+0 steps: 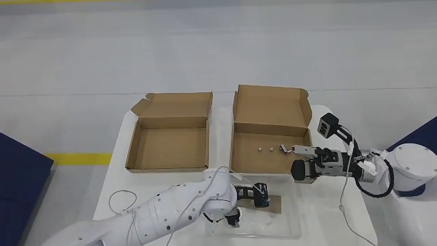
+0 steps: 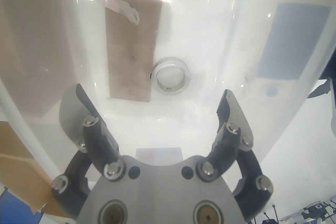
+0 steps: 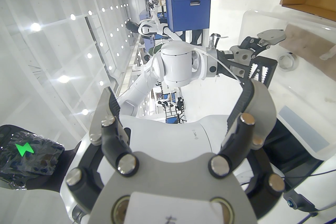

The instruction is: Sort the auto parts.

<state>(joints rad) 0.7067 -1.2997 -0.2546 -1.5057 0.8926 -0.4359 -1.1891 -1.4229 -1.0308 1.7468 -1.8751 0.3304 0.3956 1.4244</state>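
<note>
- Now the left claw [image 2: 152,91] is spread wide and empty, inside a clear tray [image 2: 210,33].
- Metal ring [image 2: 171,76]: silver, thick-walled, smooth bore, thin slit on one side, small screw hole in the rim.
- It lies flat on the tray floor just ahead of the left claw's fingertips, untouched, just beside a brown cardboard strip [image 2: 131,51].
- Pale plastic clip [image 2: 126,9] lies farther ahead of that claw, over the strip.
- Right claw [image 3: 178,89] is open and empty, well apart from the ring.

A green lightning-bolt sign [image 3: 24,149] shows on what seems a black device [image 3: 44,159].
</note>
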